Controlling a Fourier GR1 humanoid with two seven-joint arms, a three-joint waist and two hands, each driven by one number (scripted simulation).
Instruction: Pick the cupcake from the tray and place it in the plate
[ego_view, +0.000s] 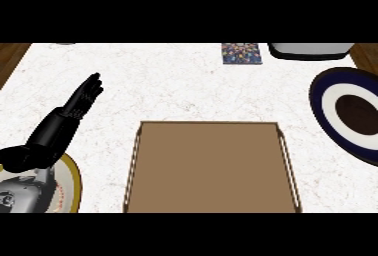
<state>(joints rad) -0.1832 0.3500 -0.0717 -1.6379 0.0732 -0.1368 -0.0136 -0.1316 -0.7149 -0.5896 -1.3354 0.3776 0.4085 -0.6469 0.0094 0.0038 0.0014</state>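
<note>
The brown tray (212, 167) lies in the middle of the white counter, and its floor shows nothing on it. No cupcake is visible anywhere in the head view. My left hand (57, 131) is at the left, open, its straight fingers (86, 96) pointing up and away over the counter, well left of the tray. Beneath my left forearm a plate with a yellow rim (73, 176) peeks out at the lower left. A second plate (322, 102), navy with a white ring and a dark centre, sits at the right edge. My right hand does not show.
A small colourful box (243, 53) lies at the far edge of the counter. A grey-white rounded object (308, 50) stands at the far right corner. Brown floor shows past the counter's left and right far corners.
</note>
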